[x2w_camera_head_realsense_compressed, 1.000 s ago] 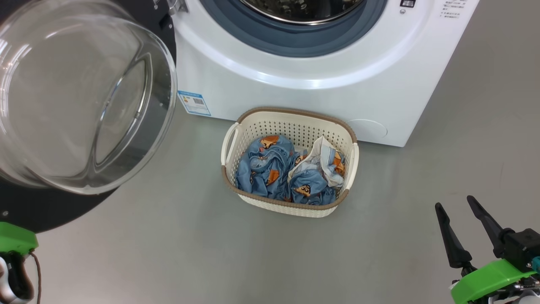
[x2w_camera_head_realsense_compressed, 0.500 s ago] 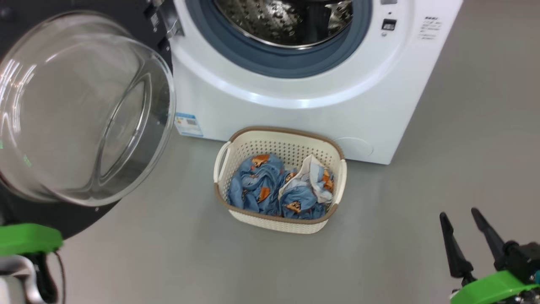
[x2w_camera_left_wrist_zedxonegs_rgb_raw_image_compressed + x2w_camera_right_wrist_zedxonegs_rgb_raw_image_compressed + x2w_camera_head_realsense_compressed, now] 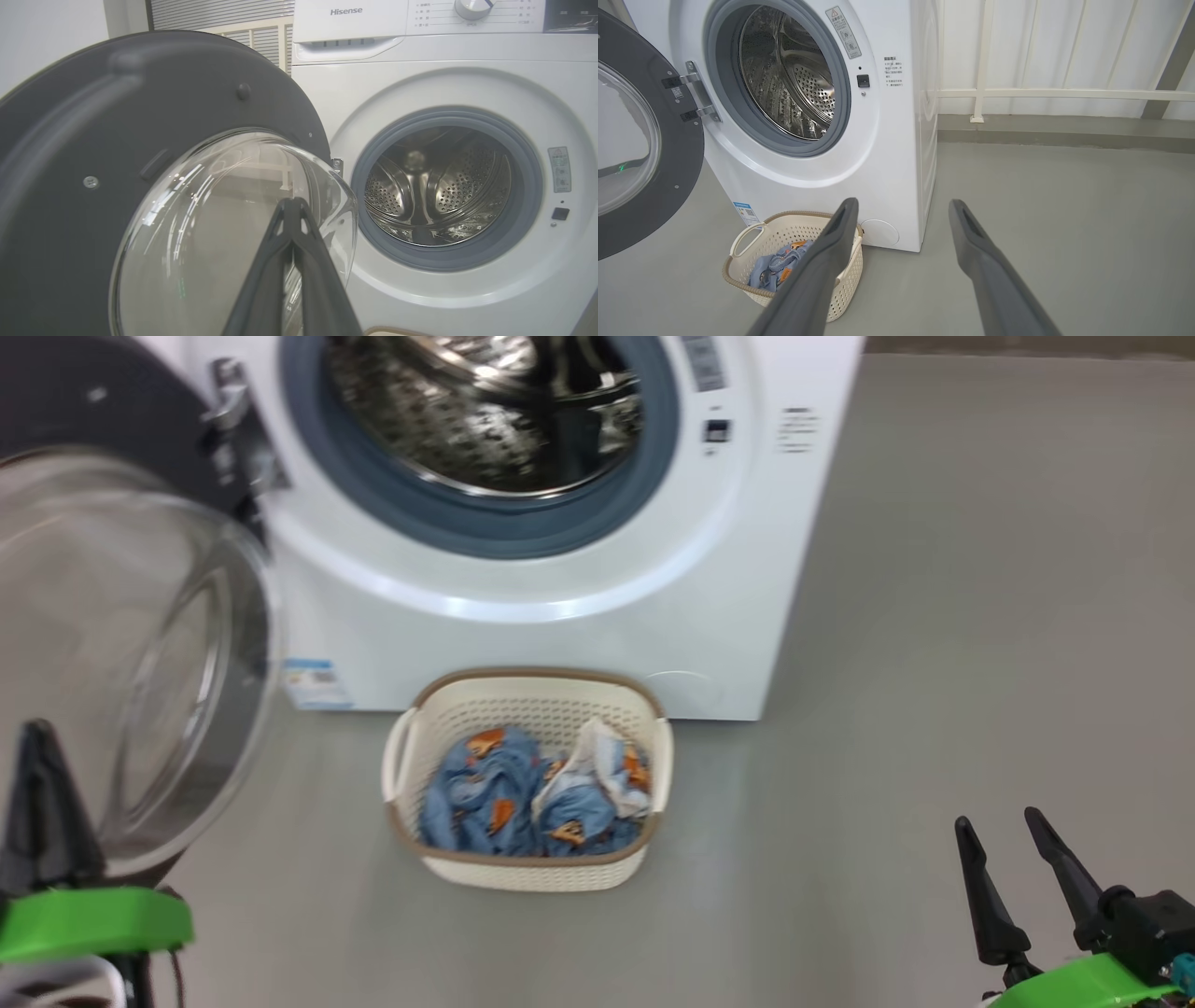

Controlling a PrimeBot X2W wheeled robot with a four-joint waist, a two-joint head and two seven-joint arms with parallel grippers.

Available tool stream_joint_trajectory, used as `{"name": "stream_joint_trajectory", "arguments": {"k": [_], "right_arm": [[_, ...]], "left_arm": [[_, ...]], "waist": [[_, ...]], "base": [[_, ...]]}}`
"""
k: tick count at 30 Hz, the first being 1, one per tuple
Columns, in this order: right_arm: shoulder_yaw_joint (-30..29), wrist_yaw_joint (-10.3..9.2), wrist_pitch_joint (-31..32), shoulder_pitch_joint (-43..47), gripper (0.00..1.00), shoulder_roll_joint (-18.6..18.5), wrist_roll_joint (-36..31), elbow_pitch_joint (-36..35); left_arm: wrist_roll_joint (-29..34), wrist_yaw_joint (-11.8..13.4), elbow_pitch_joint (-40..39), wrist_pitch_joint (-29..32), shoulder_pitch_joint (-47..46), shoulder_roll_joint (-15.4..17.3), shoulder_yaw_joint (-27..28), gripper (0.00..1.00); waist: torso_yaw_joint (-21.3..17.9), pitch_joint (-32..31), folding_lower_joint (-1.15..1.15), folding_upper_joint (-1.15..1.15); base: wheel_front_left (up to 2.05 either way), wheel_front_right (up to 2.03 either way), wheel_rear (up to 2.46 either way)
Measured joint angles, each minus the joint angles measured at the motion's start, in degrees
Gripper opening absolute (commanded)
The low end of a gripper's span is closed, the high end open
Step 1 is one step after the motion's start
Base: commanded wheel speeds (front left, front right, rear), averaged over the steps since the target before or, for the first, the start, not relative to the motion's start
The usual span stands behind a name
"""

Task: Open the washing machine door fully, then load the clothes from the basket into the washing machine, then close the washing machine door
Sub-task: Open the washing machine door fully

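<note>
**Spotter:** Grey smooth floor all round. What's at your left?

**Operator:** My left gripper has its two dark fingers pressed together on nothing, tips just before the bulging glass of the large round black washing machine door. I judge that's a pushing pose, to swing it wider.

**Spotter:** And the right?

**Operator:** My right gripper hangs spread wide and empty, well apart from everything, free for picking. Further out, the small cream perforated plastic basket sits at the foot of the big white front-loading washing machine, below the opening, so lifts are short. The light blue cartoon-printed clothes lie in it.

**Spotter:** Do the views differ?

**Operator:** My left wrist view gives me the steel perforated drum, with no fabric I can see, and the dial the head view cuts off. The head view gives the whole bundle, which my right finger half hides in the right wrist view.
</note>
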Motion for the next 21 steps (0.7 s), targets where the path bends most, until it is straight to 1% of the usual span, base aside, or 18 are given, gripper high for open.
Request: {"name": "stream_joint_trajectory", "arguments": {"k": [5,6,7,9,10,11,16,21], "right_arm": [[0.9,0.0,0.0,0.9,1.0,0.2,0.0,-2.0],[1.2,0.0,0.0,0.9,1.0,0.2,0.0,-2.4],[1.3,0.0,0.0,0.9,1.0,0.2,0.0,-2.7],[1.6,0.0,0.0,0.9,1.0,0.2,-0.1,-3.3],[1.8,0.0,0.0,0.9,1.0,0.3,-0.2,-3.6],[1.9,0.0,0.0,0.9,1.0,0.3,-0.3,-3.9],[2.3,0.0,0.0,1.0,1.0,0.3,-0.4,-4.6],[2.2,0.0,0.0,1.4,1.0,0.4,-0.4,-4.8]], "left_arm": [[0.5,0.0,-2.3,1.2,3.4,-0.7,-1.8,0.0],[0.6,0.0,-2.6,1.2,4.0,-0.8,-2.1,0.13],[0.6,0.0,-2.7,1.3,4.7,-0.9,-2.4,0.23],[0.6,0.0,-2.8,1.3,6.5,-1.3,-2.9,0.46],[0.6,0.0,-2.8,1.3,7.5,-1.4,-3.2,0.8],[0.6,0.0,-2.8,1.4,8.6,-1.4,-3.5,1.0],[0.6,0.3,-2.4,0.9,11.7,-2.0,-5.2,1.0],[0.6,0.5,-2.2,0.4,12.8,-2.1,-7.2,1.0]], "waist": [[-3.9,-0.8,0.0,0.0],[-4.7,-0.9,0.0,0.0],[-5.5,-1.0,0.0,0.0],[-6.9,-1.2,0.0,0.0],[-7.6,-1.2,0.0,0.0],[-8.3,-1.3,0.0,0.0],[-10.8,-1.6,0.0,0.0],[-11.5,-1.7,0.0,0.0]], "base": [[0.0,0.0,0.0],[0.0,0.0,0.0],[0.0,0.0,0.0],[0.0,0.0,0.0],[0.0,0.0,0.0],[0.0,0.0,0.0],[0.0,0.0,0.0],[0.0,0.0,0.0]]}}
